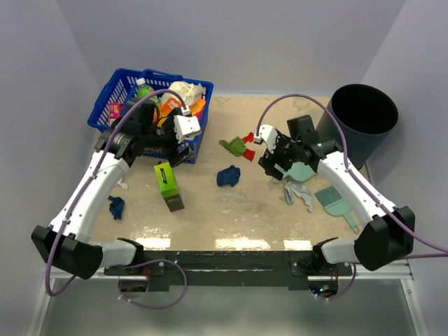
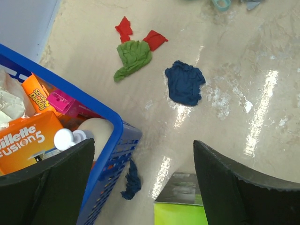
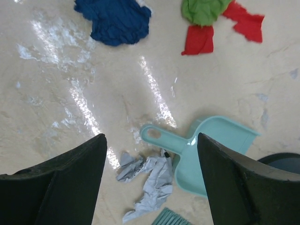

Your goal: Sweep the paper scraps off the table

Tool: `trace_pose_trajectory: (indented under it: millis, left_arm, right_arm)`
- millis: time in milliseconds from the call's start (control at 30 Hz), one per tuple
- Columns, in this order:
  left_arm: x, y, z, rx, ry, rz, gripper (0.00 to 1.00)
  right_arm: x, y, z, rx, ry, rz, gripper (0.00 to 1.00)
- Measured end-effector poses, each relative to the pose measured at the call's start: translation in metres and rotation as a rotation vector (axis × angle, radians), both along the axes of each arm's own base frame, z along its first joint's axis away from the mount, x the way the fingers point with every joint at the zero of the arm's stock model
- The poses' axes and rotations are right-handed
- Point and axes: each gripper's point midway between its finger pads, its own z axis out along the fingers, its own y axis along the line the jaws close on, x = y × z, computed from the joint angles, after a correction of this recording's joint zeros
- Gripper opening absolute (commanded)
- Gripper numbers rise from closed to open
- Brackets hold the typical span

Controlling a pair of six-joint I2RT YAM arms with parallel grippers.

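Note:
Paper scraps lie across the table [image 1: 203, 224]: an olive green wad [image 1: 234, 145], two red bits [image 1: 248, 138], a dark blue wad [image 1: 228, 176], another dark blue one [image 1: 116, 206] at the left, and whitish-grey crumples [image 1: 297, 192]. My left gripper [image 1: 180, 152] hangs open beside the basket corner, above a small dark blue scrap [image 2: 132, 180]. Farther off in the left wrist view lie the green wad [image 2: 133, 56] and the blue wad [image 2: 185, 82]. My right gripper [image 3: 151, 137] is open over the teal dustpan [image 3: 220, 150] handle and the grey paper [image 3: 154, 183]. Nothing is held.
A blue basket [image 1: 105, 98] full of packages stands at the back left. A green-and-black box [image 1: 169, 185] lies in front of it. The black bin [image 1: 364, 115] is at the back right, and the teal brush [image 1: 336, 203] lies near the right arm.

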Motion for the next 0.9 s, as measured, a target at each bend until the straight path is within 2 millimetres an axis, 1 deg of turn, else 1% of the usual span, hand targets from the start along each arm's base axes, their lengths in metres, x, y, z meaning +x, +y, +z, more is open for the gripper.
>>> trace_pose_trajectory:
  millis: [67, 133, 167, 267, 333, 467, 600, 667, 700, 767, 867, 900]
  left_arm:
    - [-0.009, 0.002, 0.001, 0.0, 0.002, -0.003, 0.9]
    - [-0.014, 0.001, -0.002, -0.001, 0.009, -0.009, 0.9]
    - [-0.016, 0.0, -0.004, 0.0, 0.016, -0.011, 0.9]
    - [-0.019, -0.005, -0.014, 0.005, 0.037, -0.023, 0.9]
    - [-0.019, -0.007, -0.017, 0.008, 0.043, -0.029, 0.9]
    - [-0.014, -0.012, -0.019, 0.006, 0.037, -0.037, 0.9]
    - [-0.009, -0.019, -0.024, 0.006, 0.039, -0.049, 0.9]
    - [-0.006, -0.024, -0.025, -0.003, 0.044, -0.05, 0.9]
    - [-0.004, -0.027, -0.026, -0.01, 0.047, -0.049, 0.9]
    - [-0.001, -0.033, -0.028, -0.026, 0.065, -0.048, 0.9]
    - [0.007, -0.043, -0.028, -0.054, 0.084, -0.047, 0.9]
    - [0.009, -0.047, -0.028, -0.062, 0.088, -0.047, 0.9]
  right_arm:
    - [0.001, -0.004, -0.013, -0.017, 0.027, -0.035, 0.76]
    - [0.006, -0.008, -0.024, -0.038, 0.054, -0.089, 0.73]
    - [0.009, -0.01, -0.028, -0.05, 0.061, -0.112, 0.7]
    - [0.017, -0.022, -0.046, -0.097, 0.099, -0.188, 0.69]
    - [0.019, -0.032, -0.053, -0.128, 0.116, -0.225, 0.68]
    - [0.023, -0.059, -0.057, -0.153, 0.137, -0.311, 0.66]
    - [0.022, -0.096, -0.059, -0.184, 0.168, -0.418, 0.66]
    - [0.015, -0.114, -0.059, -0.212, 0.155, -0.459, 0.67]
    - [0.006, -0.121, -0.06, -0.231, 0.15, -0.466, 0.67]
    - [-0.012, -0.131, -0.058, -0.263, 0.127, -0.466, 0.68]
    - [-0.032, -0.143, -0.058, -0.309, 0.108, -0.473, 0.68]
    - [-0.038, -0.148, -0.062, -0.327, 0.113, -0.482, 0.68]
